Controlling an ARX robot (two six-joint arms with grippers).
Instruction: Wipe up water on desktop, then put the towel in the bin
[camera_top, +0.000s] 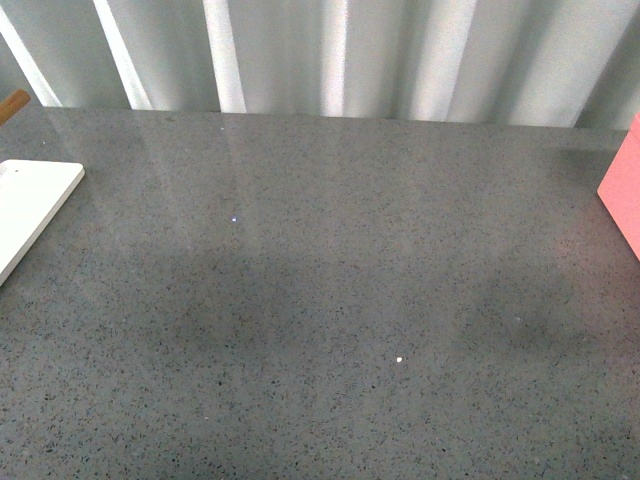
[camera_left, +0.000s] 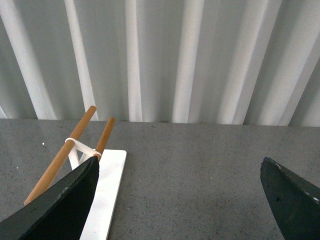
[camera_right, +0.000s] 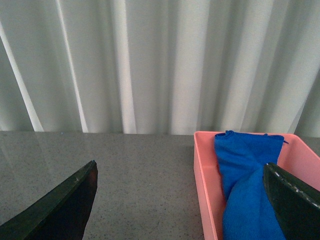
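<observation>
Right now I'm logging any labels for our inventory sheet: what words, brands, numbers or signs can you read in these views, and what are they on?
None: no readable text in any view.
White board: blank.
Pink bin and the towel in it: no label or tag showing.
Desktop: only speckles.
Wooden rack on the board: unmarked.
Left hand and right hand: plain black fingers, no markings.

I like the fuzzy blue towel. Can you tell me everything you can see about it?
The towel is bright blue and looks soft and fuzzy, like microfibre. It lies bunched in long folds inside the pink bin, one end spread toward the bin's far wall. Only the right wrist view shows it. The right gripper is open and nothing grips the towel.
</observation>
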